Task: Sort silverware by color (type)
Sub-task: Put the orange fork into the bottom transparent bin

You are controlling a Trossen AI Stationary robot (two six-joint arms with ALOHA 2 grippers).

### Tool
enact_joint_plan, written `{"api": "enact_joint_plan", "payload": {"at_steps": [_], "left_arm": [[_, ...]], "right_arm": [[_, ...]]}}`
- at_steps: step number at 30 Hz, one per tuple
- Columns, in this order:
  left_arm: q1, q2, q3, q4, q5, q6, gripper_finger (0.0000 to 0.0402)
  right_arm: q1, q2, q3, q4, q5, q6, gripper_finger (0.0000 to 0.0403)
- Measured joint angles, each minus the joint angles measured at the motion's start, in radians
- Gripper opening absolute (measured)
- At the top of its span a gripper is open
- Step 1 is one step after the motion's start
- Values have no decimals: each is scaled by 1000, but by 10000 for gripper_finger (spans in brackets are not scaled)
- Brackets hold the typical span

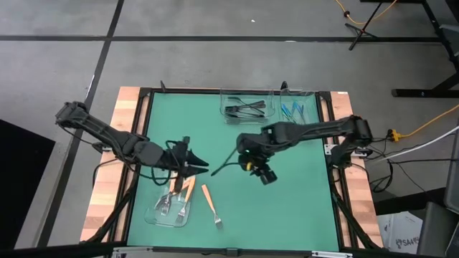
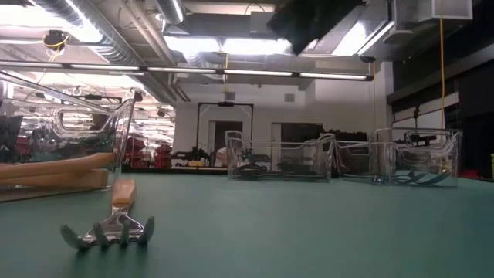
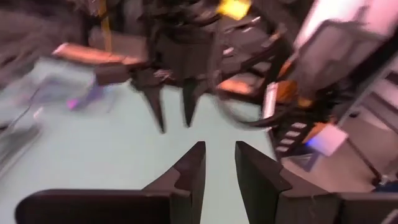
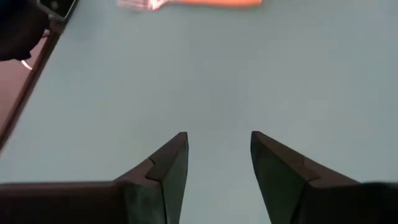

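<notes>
High view showed the right gripper [image 1: 265, 176] open, empty, beside the stray fork [image 1: 211, 204]; the left gripper [image 1: 201, 165], likewise, risked collision.

Green mat, colour-sorted cutlery

Orange-handled, silver-headed fork [image 1: 212, 206] lies on plain green table mat [image 1: 287, 208]; all-black forks [image 1: 245, 110] and iridescent teal-blue utensils [image 1: 294, 110] fill clear plastic trays [image 1: 224, 100].
</notes>
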State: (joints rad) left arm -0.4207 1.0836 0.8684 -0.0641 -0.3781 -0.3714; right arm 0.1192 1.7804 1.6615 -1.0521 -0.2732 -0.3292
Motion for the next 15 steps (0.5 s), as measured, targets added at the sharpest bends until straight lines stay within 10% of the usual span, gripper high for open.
{"api": "enact_joint_plan", "payload": {"at_steps": [15], "left_arm": [[106,270,42,333,365,147,80]], "right_arm": [[270,-177,0,-201,296,387,167]]}}
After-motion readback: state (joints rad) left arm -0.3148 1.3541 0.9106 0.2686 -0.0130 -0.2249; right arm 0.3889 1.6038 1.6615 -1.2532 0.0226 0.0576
